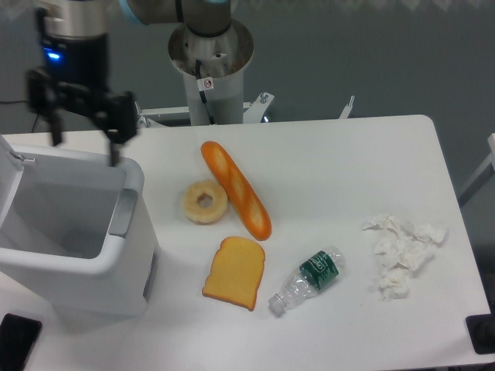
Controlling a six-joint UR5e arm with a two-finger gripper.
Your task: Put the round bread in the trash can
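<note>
The trash can (85, 282) is a large white boxy bin at the left of the table, open at the top, with a grey panel (124, 212) on its right rim. My gripper (85, 147) hangs over the bin's far rim with its two black fingers (114, 139) spread wide apart, open and holding nothing. The round bread does not show anywhere: no golden-tan bun is on the table, and none shows in the part of the bin's inside that I can see.
A pale ring-shaped bread (205, 202), a long baguette (236, 190) and a square toast slice (234, 272) lie at the table's middle. A crushed plastic bottle (308, 279) lies in front; crumpled white tissue (402, 251) lies at the right. A black object (15, 340) is at the front-left corner.
</note>
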